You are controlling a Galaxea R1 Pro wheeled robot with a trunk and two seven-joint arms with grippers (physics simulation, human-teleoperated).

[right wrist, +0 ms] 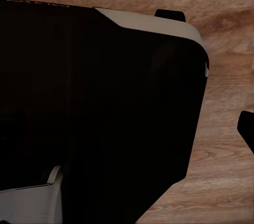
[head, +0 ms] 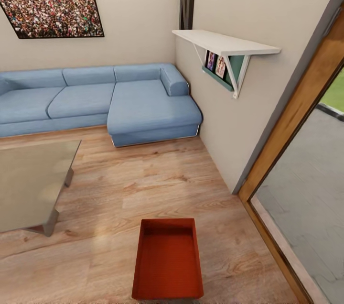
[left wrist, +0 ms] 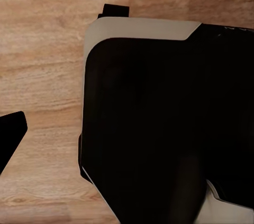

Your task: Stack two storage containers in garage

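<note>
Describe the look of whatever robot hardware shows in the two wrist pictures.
In the left wrist view, a big glossy black housing with a light grey, rounded trim along its edge hangs over the wood-plank floor; a small black tab juts from its rim, and a dark pointed tip shows beside it. The right wrist view shows a like black, grey-trimmed housing. No cables or markings are legible.

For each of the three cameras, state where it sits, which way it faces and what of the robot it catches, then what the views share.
Head view: high on the robot, facing forward and down at a storage container on the wood-plank floor, the blue sofa beyond.
Left wrist view: on the left arm, looking down at the robot's dark base.
Right wrist view: on the right arm, looking down likewise.
Shared: the floor.
</note>
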